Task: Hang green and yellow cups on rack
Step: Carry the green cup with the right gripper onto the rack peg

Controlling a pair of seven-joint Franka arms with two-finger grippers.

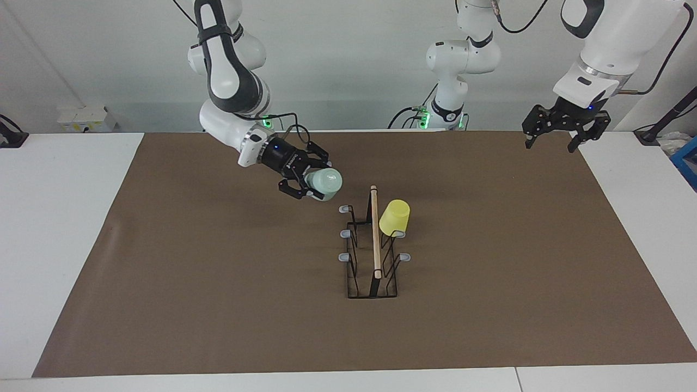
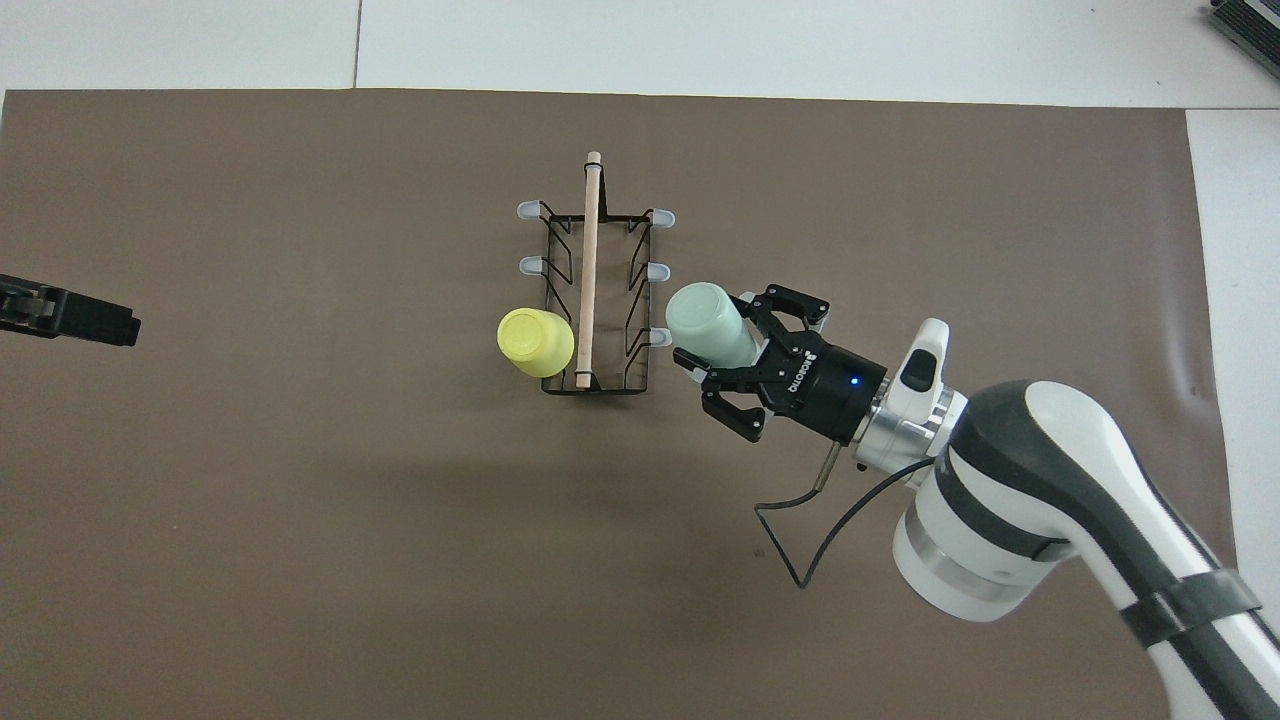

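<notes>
Brown-matted worktop [image 1: 218,305]: right claw [image 1: 308,183] grips green cup [image 1: 325,183] sideways, base toward rack [image 1: 373,250], just beside its nearest free prong [image 1: 344,209]; yellow cup [image 1: 393,217] already hung; left claw [image 1: 553,140] open, waiting.

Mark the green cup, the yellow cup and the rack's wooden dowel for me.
green cup [image 1: 328,180], facing view, on its pale side wall near the base
yellow cup [image 1: 395,217], facing view, on the middle of its side wall
wooden dowel [image 1: 374,231], facing view, about halfway along its length
</notes>
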